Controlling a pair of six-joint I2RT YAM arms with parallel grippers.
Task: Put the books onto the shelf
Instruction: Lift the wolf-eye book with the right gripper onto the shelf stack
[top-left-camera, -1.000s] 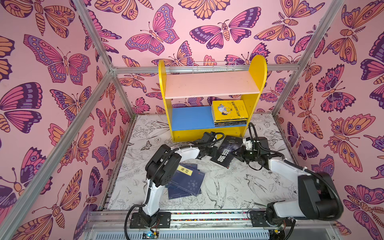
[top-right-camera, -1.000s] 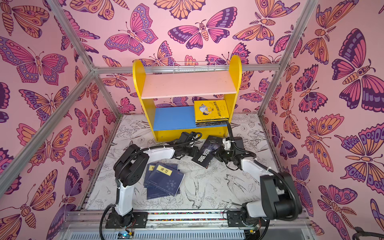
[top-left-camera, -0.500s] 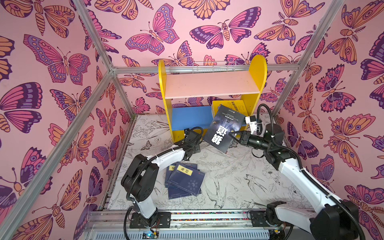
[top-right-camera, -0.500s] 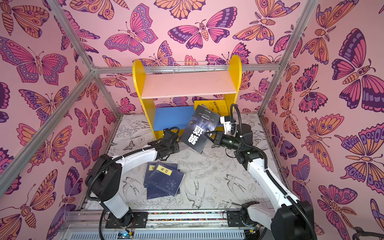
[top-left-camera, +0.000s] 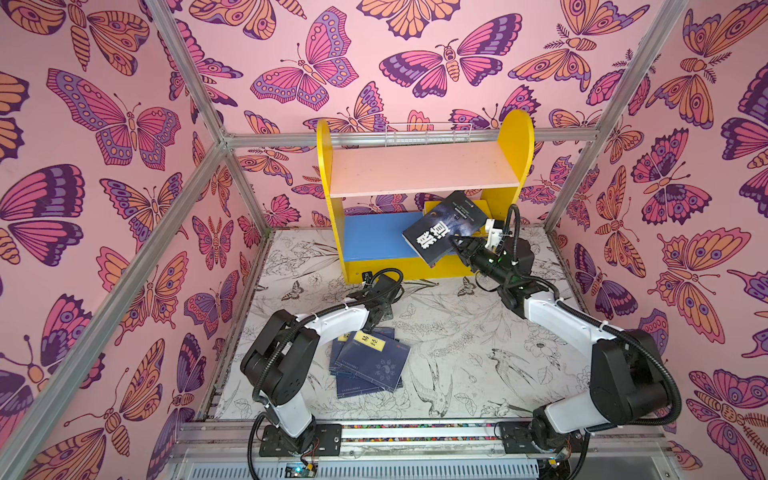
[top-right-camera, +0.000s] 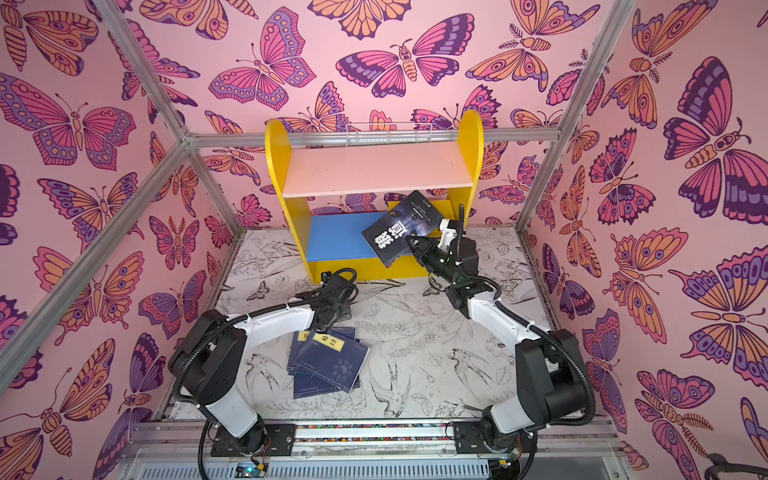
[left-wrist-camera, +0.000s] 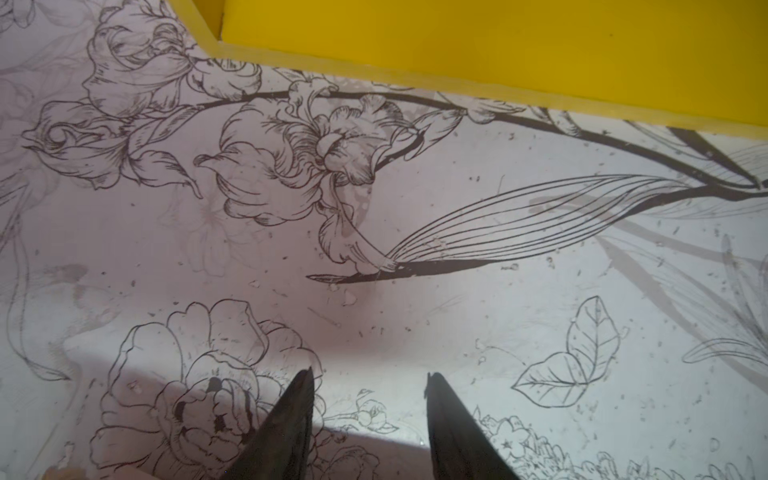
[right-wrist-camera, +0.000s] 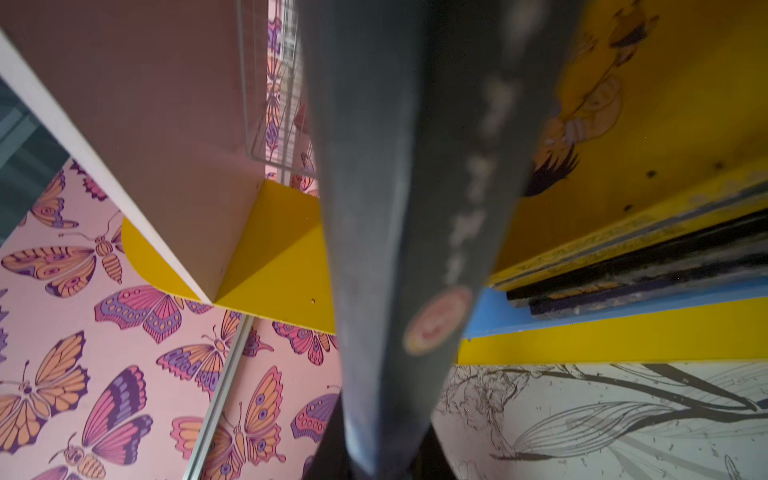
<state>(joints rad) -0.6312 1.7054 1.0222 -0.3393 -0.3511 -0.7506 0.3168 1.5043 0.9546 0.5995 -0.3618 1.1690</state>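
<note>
Snag risk: black book (top-left-camera: 446, 226), clamped by one edge in the closed right fingers (top-left-camera: 465, 249) and tilted at the shelf's (top-left-camera: 515, 137) lower tier, can be levered loose against the pink upper board (top-left-camera: 419, 168) or yellow-covered stack (right-wrist-camera: 665, 104); left fingers (left-wrist-camera: 291, 415) are held open, empty; "易经" is read on a navy book (top-left-camera: 374, 365) on the table (top-left-camera: 457, 353).

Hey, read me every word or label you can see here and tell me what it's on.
"易经": yellow label on the top navy book.
Two big white characters on the black book in the right pincer: tilted, not surely readable; small print too small.
Its spine lettering and red seal: blurred.
</note>
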